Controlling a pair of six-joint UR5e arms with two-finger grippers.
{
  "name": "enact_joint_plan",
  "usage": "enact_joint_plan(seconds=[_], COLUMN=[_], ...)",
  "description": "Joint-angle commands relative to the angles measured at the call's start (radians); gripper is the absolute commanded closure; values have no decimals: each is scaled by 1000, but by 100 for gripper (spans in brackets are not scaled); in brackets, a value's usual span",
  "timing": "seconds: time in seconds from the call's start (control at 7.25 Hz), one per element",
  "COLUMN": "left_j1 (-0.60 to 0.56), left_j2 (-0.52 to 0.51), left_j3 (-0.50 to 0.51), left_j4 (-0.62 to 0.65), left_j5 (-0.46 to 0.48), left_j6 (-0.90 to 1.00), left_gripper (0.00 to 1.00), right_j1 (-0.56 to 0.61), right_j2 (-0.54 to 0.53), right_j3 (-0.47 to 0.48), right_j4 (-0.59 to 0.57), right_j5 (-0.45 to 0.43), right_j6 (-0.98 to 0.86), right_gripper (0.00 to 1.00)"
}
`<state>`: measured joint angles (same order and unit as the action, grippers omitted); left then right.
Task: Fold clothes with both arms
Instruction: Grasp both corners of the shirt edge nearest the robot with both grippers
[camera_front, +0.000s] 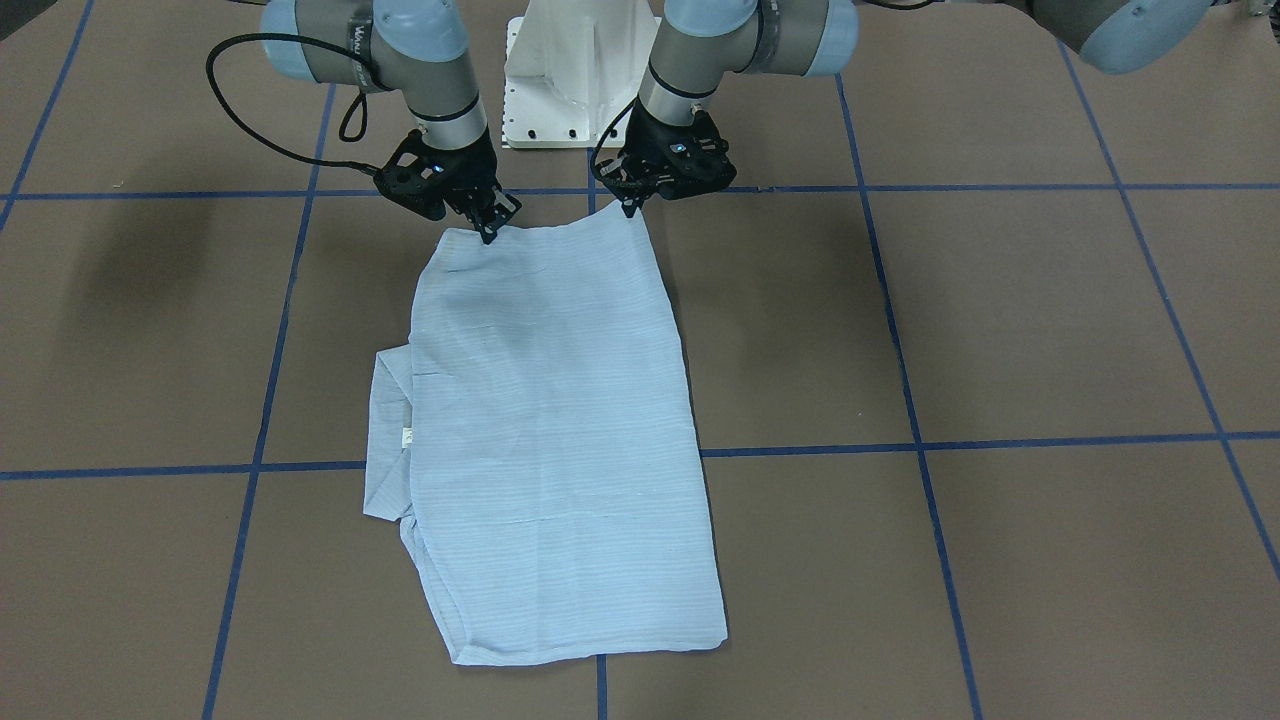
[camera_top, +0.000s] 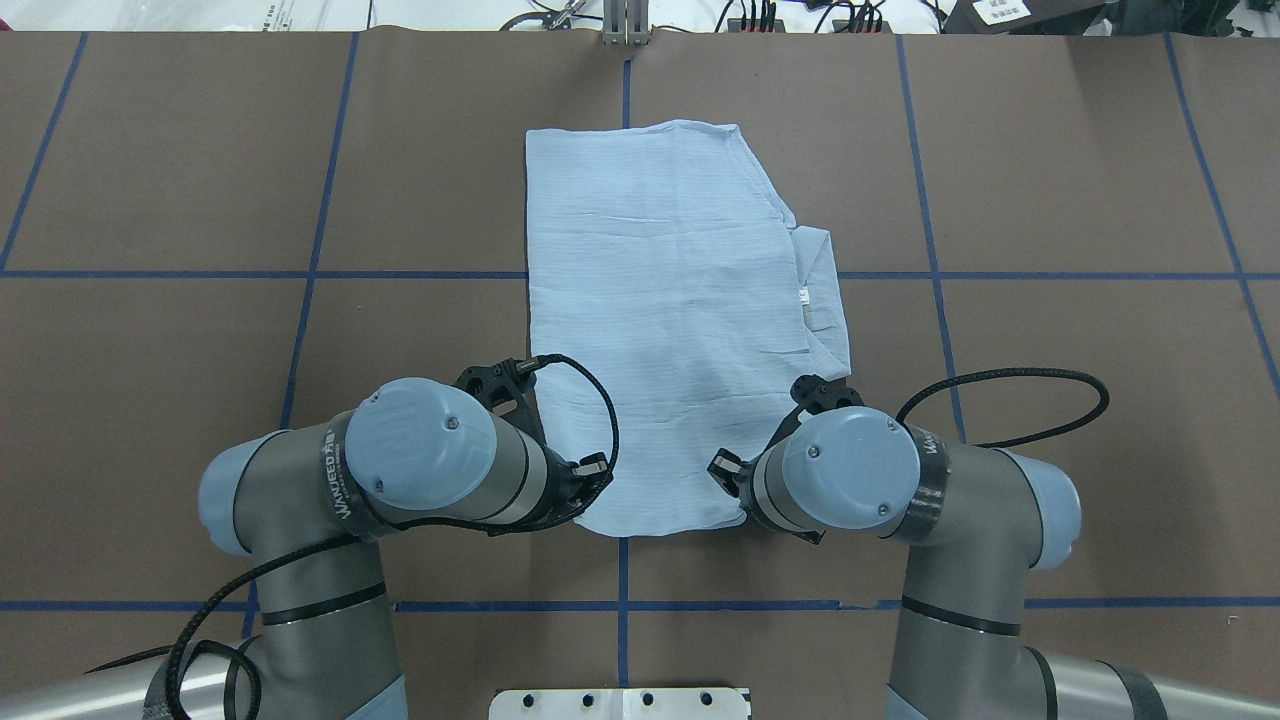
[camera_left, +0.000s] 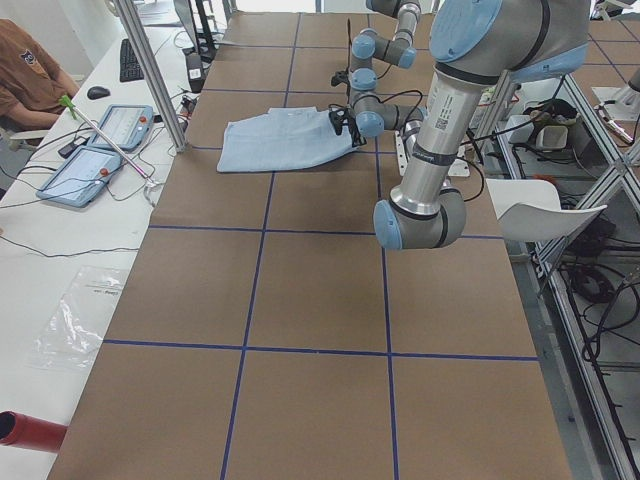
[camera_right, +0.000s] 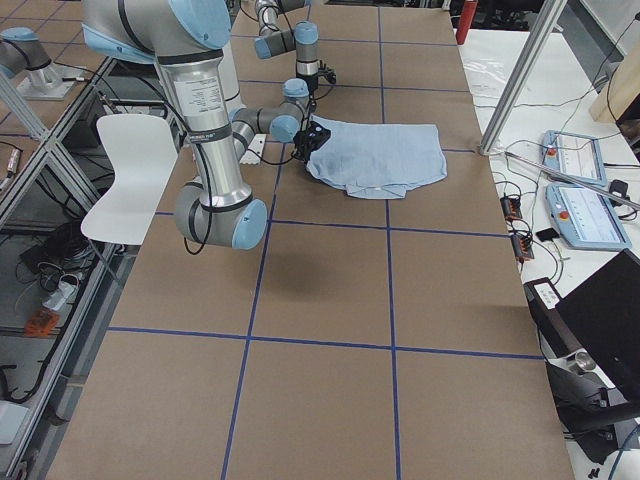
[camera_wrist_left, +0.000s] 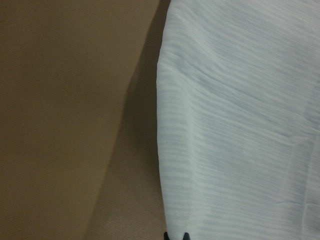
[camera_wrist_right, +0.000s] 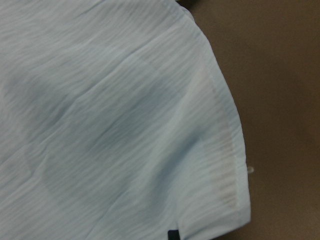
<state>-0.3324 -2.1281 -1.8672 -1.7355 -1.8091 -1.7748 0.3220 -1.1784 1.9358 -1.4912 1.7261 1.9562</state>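
The pale-blue striped shirt (camera_front: 560, 420) lies folded into a long panel on the brown table (camera_front: 1000, 320). Its collar and white neck tag (camera_front: 407, 436) stick out on one long side. It also shows in the overhead view (camera_top: 670, 300). My left gripper (camera_front: 632, 208) is shut on one corner of the shirt's edge nearest the robot. My right gripper (camera_front: 488, 232) is shut on the other corner of that edge. The left wrist view shows the fingertips (camera_wrist_left: 176, 236) pinching the cloth edge (camera_wrist_left: 165, 150). The right wrist view shows a dark fingertip (camera_wrist_right: 172, 235) on the hem (camera_wrist_right: 225, 165). In the overhead view both grippers are mostly hidden under the wrists.
The white pedestal base (camera_front: 570, 80) stands just behind the grippers. Blue tape lines (camera_front: 900, 340) grid the table. A side desk with tablets (camera_left: 100, 150) and a seated person (camera_left: 25, 75) are beyond the table's far edge. The shirt lies mid-table between the arms.
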Motion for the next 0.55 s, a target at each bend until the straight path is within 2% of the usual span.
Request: enact_joint_plan(seconds=[0.0,0.14,0.28,0.41], left_j1=[1,9,12,15], left_j2=[13,8,8,8], left_j3=[-70,-125,-195,-266], left_j4=[25,104,181,268], left_j5=[-33,-45,-50,-97], left_j6=[0,0,-3,-3], left_gripper=[100,100,100,100], right_j1=[8,8,6,6], right_j2=[-12,-26,-47,-59], right_j3=[73,106,153,196], right_j4=[0,2,3,3], right_j5=[47,64,119,204], right_j6=[-2,-2,-2,-2], right_gripper=[100,100,100,100])
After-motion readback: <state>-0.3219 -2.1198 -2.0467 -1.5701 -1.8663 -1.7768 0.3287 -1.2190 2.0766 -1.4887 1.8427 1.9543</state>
